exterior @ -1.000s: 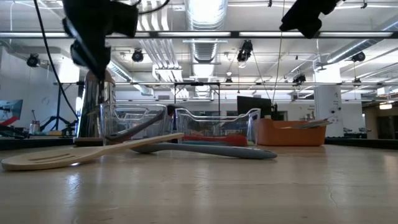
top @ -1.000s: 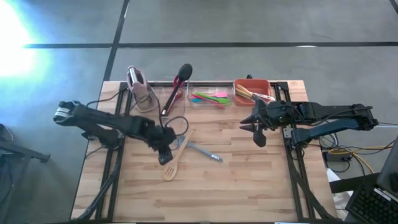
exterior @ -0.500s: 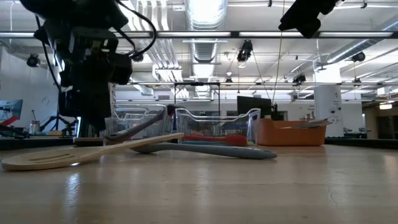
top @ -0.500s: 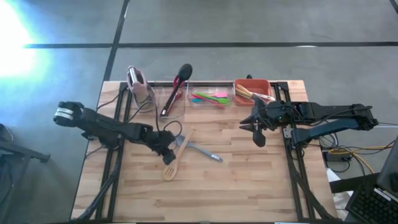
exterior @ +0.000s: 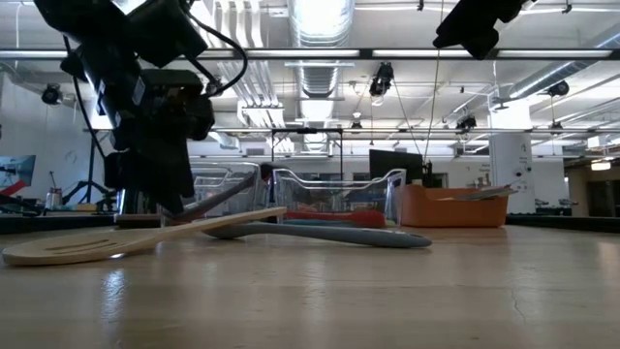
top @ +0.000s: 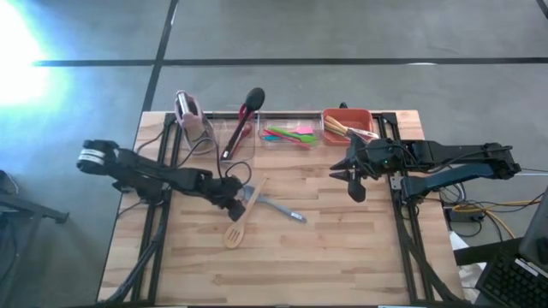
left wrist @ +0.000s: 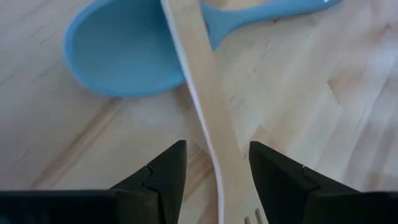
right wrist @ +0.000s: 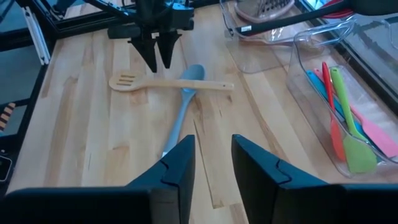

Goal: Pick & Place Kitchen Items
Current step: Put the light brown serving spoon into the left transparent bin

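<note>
A wooden slotted spatula lies on the table with its handle across the neck of a blue spoon, whose bowl lies on the wood. My left gripper is low over the spatula and open, one finger on either side of the handle and pointing steeply down. It shows no touch in the left wrist view. The low view shows it just above the spatula. My right gripper hangs open and high near the table's right side, nothing between its fingers.
Along the far edge stand a pink-topped rack, a clear bin with a black ladle, a clear bin of coloured spatulas and a red-orange bin with utensils. Bare wood lies toward the near edge.
My left gripper has come down toward the wooden spatula and rolled its wrist, ending with its open fingers astride the handle. The spatula, the spoon and my right arm have kept still.
</note>
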